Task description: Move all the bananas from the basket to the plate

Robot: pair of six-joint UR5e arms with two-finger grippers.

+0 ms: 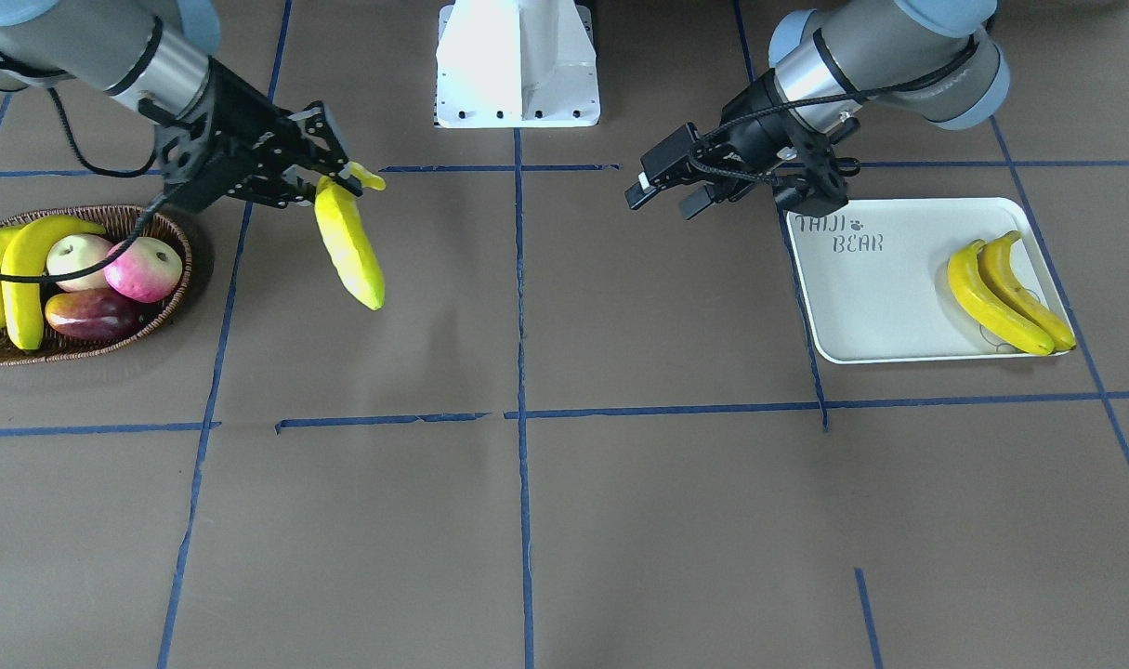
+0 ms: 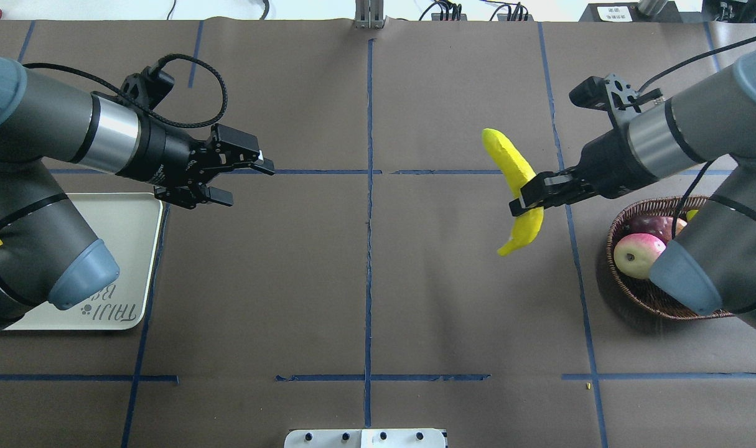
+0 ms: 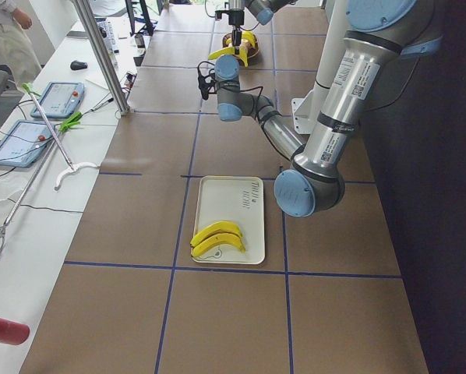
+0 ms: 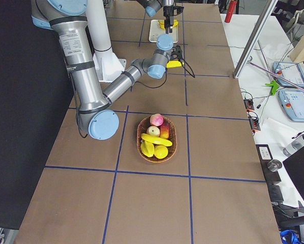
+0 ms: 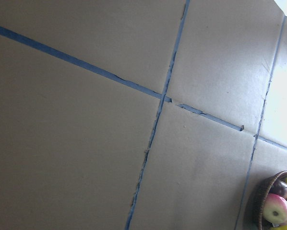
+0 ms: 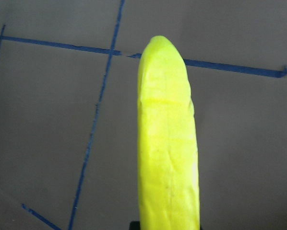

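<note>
Two bananas lie side by side on the plate, at the end far from the left gripper. That gripper hangs just off the plate's lettered end, jaws parted and empty. The right gripper is clamped across a third banana near its stem end. It holds the fruit in the air above the table, with the long part reaching forward beyond the fingers. To the side of this gripper sits the basket, which holds the fourth banana beside the apples. A cable crosses the basket in the front-facing view. From overhead, the left arm covers most of the plate and its fruit, and the right arm's elbow hides much of the basket. The right wrist camera shows only the held banana, cut off at the bottom edge, with just the jaw tips in sight.
</note>
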